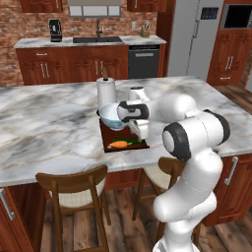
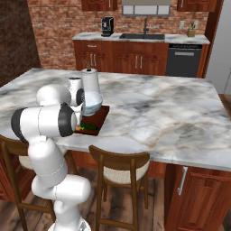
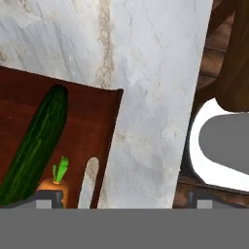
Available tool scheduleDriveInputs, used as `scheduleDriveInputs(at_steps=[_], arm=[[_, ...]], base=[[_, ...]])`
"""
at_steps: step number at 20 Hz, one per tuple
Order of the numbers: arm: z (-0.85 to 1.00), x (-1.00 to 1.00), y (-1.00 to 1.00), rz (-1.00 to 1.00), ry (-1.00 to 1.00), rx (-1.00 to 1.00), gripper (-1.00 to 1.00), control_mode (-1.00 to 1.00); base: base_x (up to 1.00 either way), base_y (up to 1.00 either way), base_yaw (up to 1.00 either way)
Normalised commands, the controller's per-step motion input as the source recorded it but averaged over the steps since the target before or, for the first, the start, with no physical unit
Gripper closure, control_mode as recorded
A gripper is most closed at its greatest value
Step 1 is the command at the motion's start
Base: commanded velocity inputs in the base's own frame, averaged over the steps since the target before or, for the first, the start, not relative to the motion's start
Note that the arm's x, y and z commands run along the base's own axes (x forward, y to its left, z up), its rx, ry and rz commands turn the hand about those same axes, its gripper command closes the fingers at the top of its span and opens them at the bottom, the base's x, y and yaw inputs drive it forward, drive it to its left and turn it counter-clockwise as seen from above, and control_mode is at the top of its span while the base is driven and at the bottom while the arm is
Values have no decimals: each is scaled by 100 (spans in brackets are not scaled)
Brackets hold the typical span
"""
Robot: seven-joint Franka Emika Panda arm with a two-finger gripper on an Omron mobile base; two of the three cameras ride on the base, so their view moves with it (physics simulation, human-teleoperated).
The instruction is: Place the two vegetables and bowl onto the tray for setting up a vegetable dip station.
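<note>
The dark reddish-brown tray (image 1: 109, 134) lies near the island's front edge. The dark green cucumber (image 3: 36, 143) and the orange carrot (image 3: 52, 187) rest side by side on it, next to its slot handle (image 3: 87, 180). From the left base view the carrot (image 1: 118, 144) and cucumber (image 1: 132, 141) lie at the tray's near end, and the pale blue-white bowl (image 1: 111, 115) sits at its far end. The bowl (image 2: 91, 103) and tray (image 2: 101, 115) also appear from the right. My gripper (image 3: 124, 199) hangs open just above the tray's near right corner, holding nothing; it is the gripper (image 1: 141, 135) beside the vegetables.
A white paper towel roll (image 1: 106, 90) stands right behind the bowl. Wooden stools (image 1: 74, 189) are tucked under the island's front edge (image 1: 59, 174). Bare marble counter (image 3: 146, 73) stretches right of the tray. Cabinets and a sink line the back wall.
</note>
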Motion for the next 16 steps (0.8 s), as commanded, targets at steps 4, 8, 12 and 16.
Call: scheduleDriveInputs(at_steps=[4, 8, 12, 16], arm=[[34, -33, 8, 27, 8, 0, -100, -100], [27, -39, 7, 30, 13, 0, -100, -100], [20, -48, 6, 32, 5, 0, -100, -100], [17, -45, 7, 28, 6, 0, -100, -100]], base=[[0, 0, 0], [0, 0, 0], [0, 0, 0], [0, 0, 0]])
